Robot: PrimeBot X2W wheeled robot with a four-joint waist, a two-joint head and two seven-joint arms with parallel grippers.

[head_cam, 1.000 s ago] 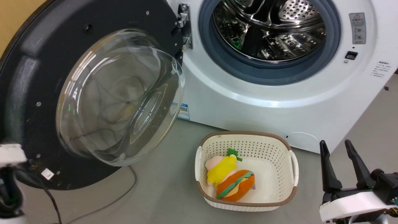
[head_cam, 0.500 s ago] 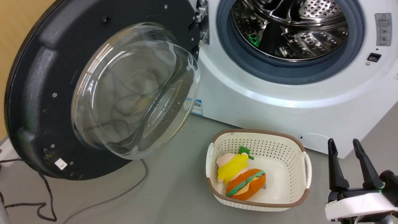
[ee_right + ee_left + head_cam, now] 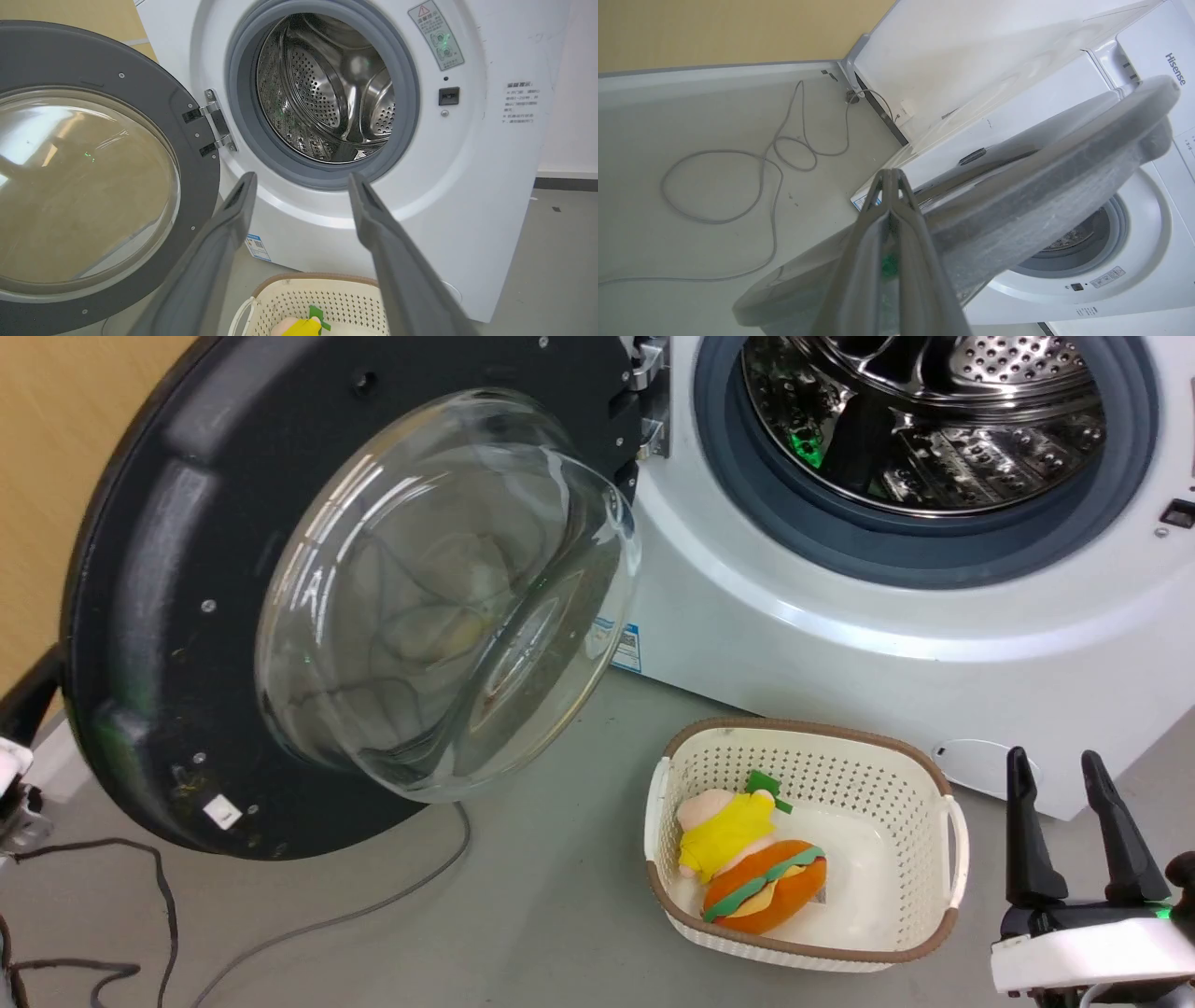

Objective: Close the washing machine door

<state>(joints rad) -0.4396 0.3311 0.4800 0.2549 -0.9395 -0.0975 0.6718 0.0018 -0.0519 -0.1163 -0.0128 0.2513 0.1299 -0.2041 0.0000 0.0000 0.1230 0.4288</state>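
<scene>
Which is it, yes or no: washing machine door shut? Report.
No, the washing machine door stands wide open, swung aside, leaving the steel drum exposed.

A large round washing machine door (image 3: 140,616) stands swung wide open at the left of the washing machine (image 3: 840,644), its inner face turned outward. Its rim is glossy black, and a clear glass bowl window (image 3: 439,597) bulges from its middle. A metal hinge (image 3: 651,392) joins the door's right edge to the white front-loading machine. The machine's round opening is uncovered, showing a grey rubber ring (image 3: 747,532) around a perforated steel drum (image 3: 934,420). A blue label sticker (image 3: 627,649) sits low on the front, and a round flap (image 3: 971,765) sits lower right.
</scene>
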